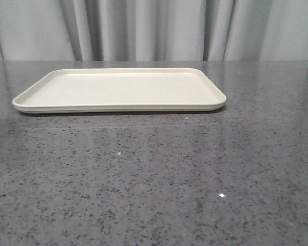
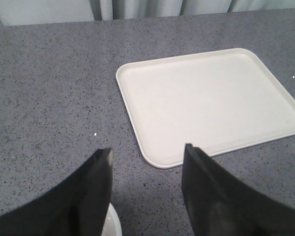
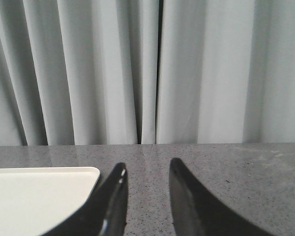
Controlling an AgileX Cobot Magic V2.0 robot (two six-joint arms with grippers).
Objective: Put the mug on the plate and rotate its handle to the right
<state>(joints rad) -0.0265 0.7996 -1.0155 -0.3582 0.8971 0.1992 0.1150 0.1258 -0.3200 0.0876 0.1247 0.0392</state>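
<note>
The left gripper (image 2: 147, 155) hangs with jaws spread and empty; under its left finger a curved white edge shows, possibly the mug (image 2: 113, 223), though too little is visible to be sure. Beyond the fingertips lies the plate (image 2: 137, 113), bare, its long axis running sideways across the table (image 2: 49, 88). The right gripper (image 3: 146, 169) is also parted, holding nothing, beside the plate's corner. The left arm looks nearer the mug.

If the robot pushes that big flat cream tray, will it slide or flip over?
The flat cream rectangular tray would probably slide, not flip: it lies low and wide on the smooth, shiny grey speckled table. It looks stiff, like hard plastic, so it likely wouldn't bend. Its low rim may be hard to grab.
</note>
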